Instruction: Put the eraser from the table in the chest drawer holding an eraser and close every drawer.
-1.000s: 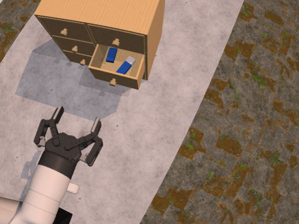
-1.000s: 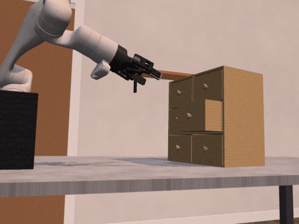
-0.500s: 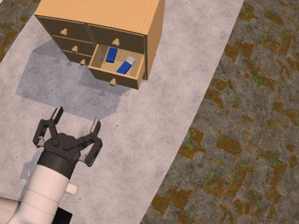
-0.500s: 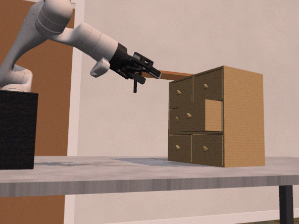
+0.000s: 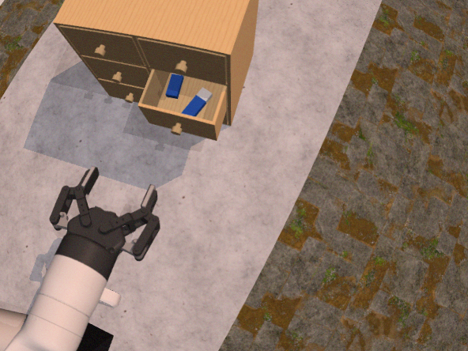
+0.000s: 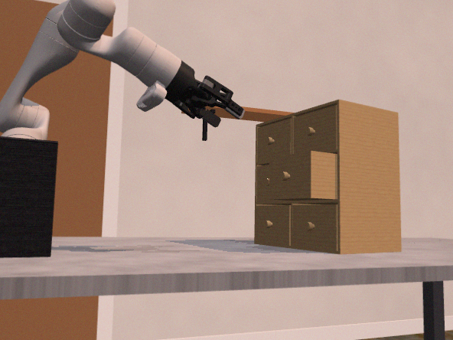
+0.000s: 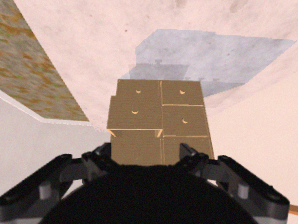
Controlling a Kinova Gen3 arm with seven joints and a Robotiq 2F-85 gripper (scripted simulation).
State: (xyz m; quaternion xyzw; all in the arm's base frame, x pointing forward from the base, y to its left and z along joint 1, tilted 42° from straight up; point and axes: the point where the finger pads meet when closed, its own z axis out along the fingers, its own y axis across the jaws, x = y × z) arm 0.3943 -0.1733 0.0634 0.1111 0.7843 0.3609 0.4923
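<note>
Gripper (image 5: 122,179) (image 6: 228,117) (image 7: 145,150) spread fully wide, holding nothing, raised above the table (image 5: 237,178) (image 6: 226,281) (image 7: 75,45), wooden chest (image 5: 158,24) (image 6: 369,180) (image 7: 186,129) beyond, inward from the long edge beside the mossy floor (image 5: 379,221) (image 7: 35,65), middle drawer (image 5: 198,128) (image 6: 296,187) (image 7: 132,119) nearer that edge pulled out, plain blue eraser (image 5: 175,85) and pale-ended blue eraser (image 5: 196,103) inside, apart.

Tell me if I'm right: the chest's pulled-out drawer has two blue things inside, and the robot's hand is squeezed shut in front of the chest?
The hand isn't shut: its fingers stand wide apart, as the top view shows. The rest is right.
</note>
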